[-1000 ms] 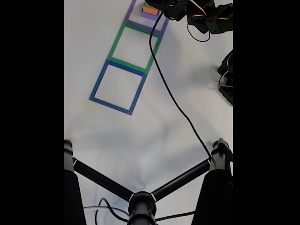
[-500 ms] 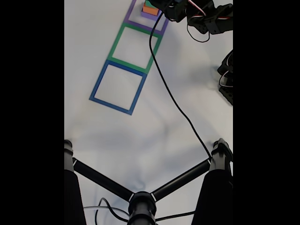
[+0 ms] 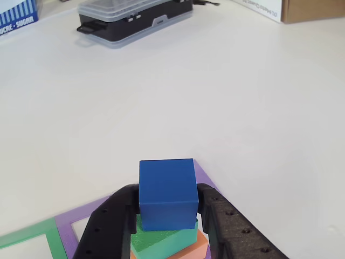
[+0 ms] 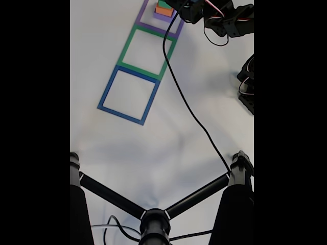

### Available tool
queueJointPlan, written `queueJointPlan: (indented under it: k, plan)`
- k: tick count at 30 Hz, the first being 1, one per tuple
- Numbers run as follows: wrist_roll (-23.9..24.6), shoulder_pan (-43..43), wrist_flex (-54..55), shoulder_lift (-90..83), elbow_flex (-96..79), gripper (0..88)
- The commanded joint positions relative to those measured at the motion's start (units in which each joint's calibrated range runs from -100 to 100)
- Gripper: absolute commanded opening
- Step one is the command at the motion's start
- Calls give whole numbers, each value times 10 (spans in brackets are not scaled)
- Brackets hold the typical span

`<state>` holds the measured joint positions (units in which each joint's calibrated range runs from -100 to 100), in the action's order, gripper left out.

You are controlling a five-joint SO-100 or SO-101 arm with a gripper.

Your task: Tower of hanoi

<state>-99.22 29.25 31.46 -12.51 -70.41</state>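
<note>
- The blue cube point(image 3: 166, 193) tops the stack of green block point(image 3: 168, 239) and orange block point(image 3: 188, 249), inside the purple tape square point(image 3: 70, 224) near the table's point(image 3: 226, 97) far edge in the fixed view.
- My end effector point(image 3: 167, 216) has a finger on each side of the cube, seemingly pressing its sides; I judge it gripped.
- I read this as the first step, taking the smallest piece.
- Next I need a straight lift, then a carry to the green outline point(image 4: 145, 51) or blue outline point(image 4: 129, 95).
</note>
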Motion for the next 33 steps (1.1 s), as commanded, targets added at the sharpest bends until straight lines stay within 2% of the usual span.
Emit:
queueJointPlan:
  k: [1, 10, 13, 22, 28, 33]
  plan:
    - [-8, -11, -4, -29, 23, 64]
    - [-8, -18, -109, -93, 50, 74]
    - [-8, -23, -177, -126, 82, 73]
    - [-8, -34, -574, -220, 325, 73]
    - [-8, -60, -897, -237, 564, 76]
    - [-8, -99, -1073, -270, 666, 76]
